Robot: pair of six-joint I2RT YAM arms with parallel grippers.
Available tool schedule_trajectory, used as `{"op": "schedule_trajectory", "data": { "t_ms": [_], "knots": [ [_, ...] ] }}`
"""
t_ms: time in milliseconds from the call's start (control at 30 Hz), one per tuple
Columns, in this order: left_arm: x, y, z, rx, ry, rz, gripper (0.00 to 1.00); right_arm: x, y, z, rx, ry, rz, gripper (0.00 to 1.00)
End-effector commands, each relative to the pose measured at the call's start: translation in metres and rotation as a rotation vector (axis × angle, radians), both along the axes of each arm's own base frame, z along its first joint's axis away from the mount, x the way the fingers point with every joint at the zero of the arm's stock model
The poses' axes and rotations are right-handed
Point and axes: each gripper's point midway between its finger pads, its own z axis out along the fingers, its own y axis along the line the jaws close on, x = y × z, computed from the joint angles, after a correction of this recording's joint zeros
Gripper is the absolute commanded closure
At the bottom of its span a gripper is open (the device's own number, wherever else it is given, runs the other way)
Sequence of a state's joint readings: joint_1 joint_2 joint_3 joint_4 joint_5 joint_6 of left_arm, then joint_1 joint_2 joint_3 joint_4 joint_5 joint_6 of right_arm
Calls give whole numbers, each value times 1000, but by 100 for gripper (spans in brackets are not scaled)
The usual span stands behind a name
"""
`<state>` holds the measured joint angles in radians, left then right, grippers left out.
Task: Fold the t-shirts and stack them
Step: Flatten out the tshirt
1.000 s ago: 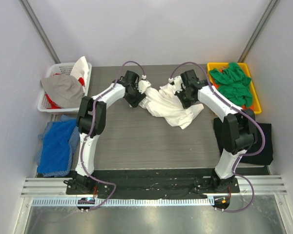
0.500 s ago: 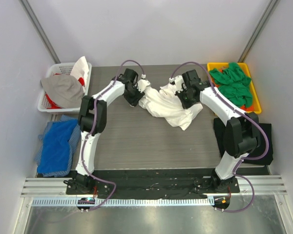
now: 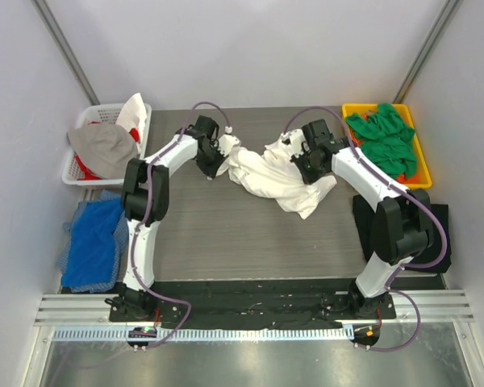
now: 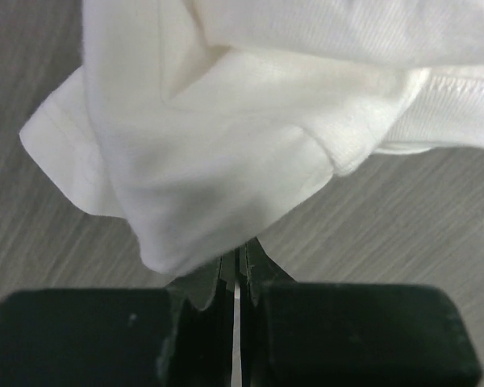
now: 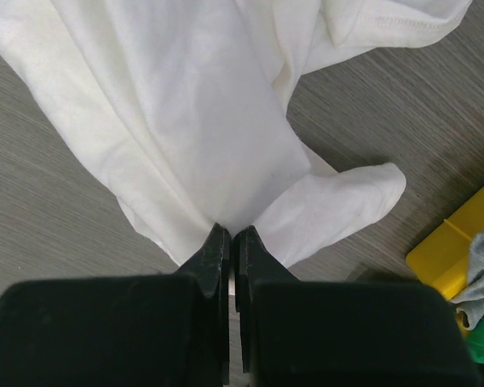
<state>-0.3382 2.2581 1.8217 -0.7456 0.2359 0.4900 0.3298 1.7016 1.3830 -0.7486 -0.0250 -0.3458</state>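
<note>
the grey wood-grain table (image 3: 226, 234) filled most of the overhead view, with bare wood running from its middle to its near edge. the white shirt (image 3: 270, 173) lay crumpled across the table's far half, slung between the two arms, one loose corner trailing toward the table's middle. open wood showed on every side of it: a narrow strip toward the table's far edge, more toward the left and right edges, most toward the near edge.

a blue cloth (image 3: 97, 242) lay in a heap just off the table's left edge. a black shirt (image 3: 440, 234) lay flat just off the table's right edge. a yellow tray (image 3: 363, 106) sat at the table's far right corner with green shirts (image 3: 383, 137) heaped in it and spilling over its rim. a white basket (image 3: 93, 111) stood by the table's far left corner, holding a grey cloth (image 3: 105, 149).

the left gripper (image 4: 236, 258) was over the table's far left part, jaws pressed together with only a sliver between them, a fold of the white shirt's sleeve hem pinched at the tips. the right gripper (image 5: 231, 238) was over the table's far right part, jaws likewise closed, with the white cloth gathering into its tips.
</note>
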Motion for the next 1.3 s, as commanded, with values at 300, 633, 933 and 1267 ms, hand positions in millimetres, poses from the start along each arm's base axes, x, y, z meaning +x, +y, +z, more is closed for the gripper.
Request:
{"op": "schedule_trajectory", "data": {
  "t_ms": [300,633,933,1267],
  "knots": [
    [-71,32,23,54,112,45,100,-45,24,-17,98,231,144,87],
    [-69,42,56,69,58,97,100,-102,36,-43,76,511,323,92],
    [-55,36,76,49,47,122,100,-130,53,-50,49,600,415,61],
    [-56,46,66,99,28,139,100,-92,57,-13,40,377,337,20]
  ]
}}
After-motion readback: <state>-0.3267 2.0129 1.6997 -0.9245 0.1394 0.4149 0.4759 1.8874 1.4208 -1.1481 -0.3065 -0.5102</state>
